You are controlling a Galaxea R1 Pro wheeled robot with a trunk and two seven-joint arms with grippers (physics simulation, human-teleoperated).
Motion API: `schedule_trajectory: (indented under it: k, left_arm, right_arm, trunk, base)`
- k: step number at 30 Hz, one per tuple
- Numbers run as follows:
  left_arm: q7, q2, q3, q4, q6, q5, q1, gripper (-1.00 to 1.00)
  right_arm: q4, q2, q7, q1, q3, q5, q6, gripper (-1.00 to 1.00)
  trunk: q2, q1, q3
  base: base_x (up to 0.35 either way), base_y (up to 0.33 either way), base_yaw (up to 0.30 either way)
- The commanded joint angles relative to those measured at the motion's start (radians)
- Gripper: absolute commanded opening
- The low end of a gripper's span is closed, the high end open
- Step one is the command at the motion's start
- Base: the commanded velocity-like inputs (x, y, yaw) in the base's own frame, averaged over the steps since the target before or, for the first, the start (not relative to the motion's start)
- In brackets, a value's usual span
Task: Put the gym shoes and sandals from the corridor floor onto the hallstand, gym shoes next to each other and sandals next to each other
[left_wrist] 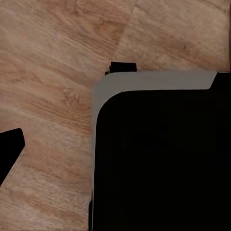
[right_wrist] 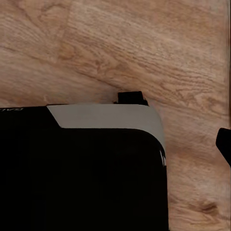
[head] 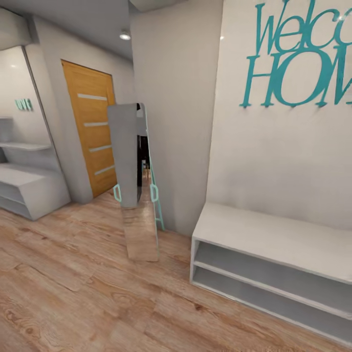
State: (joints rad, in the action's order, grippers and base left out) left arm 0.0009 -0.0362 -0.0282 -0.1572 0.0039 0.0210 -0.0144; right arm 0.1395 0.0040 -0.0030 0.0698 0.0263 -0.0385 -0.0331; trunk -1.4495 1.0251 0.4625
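Observation:
The pale grey hallstand [head: 24,188] stands at the far left of the head view, with stepped shelves and small mint letters [head: 23,104] above it. Light wood-plank corridor floor [head: 73,293] stretches between it and me. The gym shoes and the sandals are out of view. Both wrist views look down on the floor [left_wrist: 48,57] [right_wrist: 144,48] past my own dark, grey-edged body [left_wrist: 163,159] [right_wrist: 82,173]. A single dark tip [left_wrist: 10,147] [right_wrist: 225,144] pokes in at the edge of each wrist view. Whether either gripper is open or shut cannot be told.
A white bench unit [head: 274,234] with two open tiers stands close at the right, under large teal script lettering [head: 298,58]. A tall leaning mirror [head: 134,186] rests against the wall corner in the middle. An orange wooden door [head: 93,127] is at the back.

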Motion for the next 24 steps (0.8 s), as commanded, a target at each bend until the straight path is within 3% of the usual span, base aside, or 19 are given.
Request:
schedule_trajectory:
  k: [1,5,6,10,12,18,19,24]
  left_arm:
    - [0.000,-0.003,-0.002,-0.007,0.000,0.003,-0.005,1.00]
    - [-0.003,-0.010,-0.002,-0.029,-0.001,0.003,-0.027,1.00]
    - [-0.004,-0.011,-0.002,-0.147,-0.002,0.003,-0.035,1.00]
    - [-0.008,-0.014,-0.001,-0.156,-0.003,0.003,-0.068,1.00]
    - [-0.013,-0.016,-0.001,-0.160,-0.004,0.003,-0.127,1.00]
    - [-0.013,-0.014,0.001,-0.163,-0.038,0.002,-0.179,1.00]
    - [-0.008,-0.008,0.002,-0.163,-0.085,0.000,-0.200,1.00]
    - [-0.003,-0.005,0.002,-0.162,-0.133,0.000,-0.209,1.00]
  right_arm:
    - [0.005,0.000,0.000,0.001,0.002,-0.004,-0.008,1.00]
    - [0.027,-0.002,0.000,0.001,-0.001,-0.002,-0.030,1.00]
    - [0.049,-0.002,0.000,0.001,-0.001,-0.001,-0.053,1.00]
    - [0.082,-0.005,0.000,0.001,-0.002,-0.001,-0.105,1.00]
    - [0.147,-0.008,0.000,0.001,-0.001,-0.001,-0.160,1.00]
    - [0.270,-0.011,0.000,0.001,0.000,-0.003,-0.178,1.00]
    - [0.346,-0.011,0.002,0.001,0.002,-0.004,-0.181,1.00]
    - [0.395,-0.012,0.003,0.001,0.004,-0.005,-0.182,1.00]
  trunk:
    - [-0.001,0.000,0.001]
    - [-0.001,0.000,0.000]
    - [-0.001,0.000,0.000]
    - [-0.001,0.000,0.000]
    - [-0.001,0.000,0.000]
    - [-0.001,0.000,0.000]
    - [-0.001,0.000,0.000]
    - [-0.001,0.000,0.000]
  base:
    - [0.000,0.000,-0.293]
    - [0.000,0.000,-0.296]
    - [0.000,0.000,-0.298]
    - [0.000,0.000,-0.299]
    - [0.000,0.000,-0.300]
    - [0.000,0.000,-0.300]
    - [0.000,0.000,-0.300]
    - [0.000,0.000,-0.300]
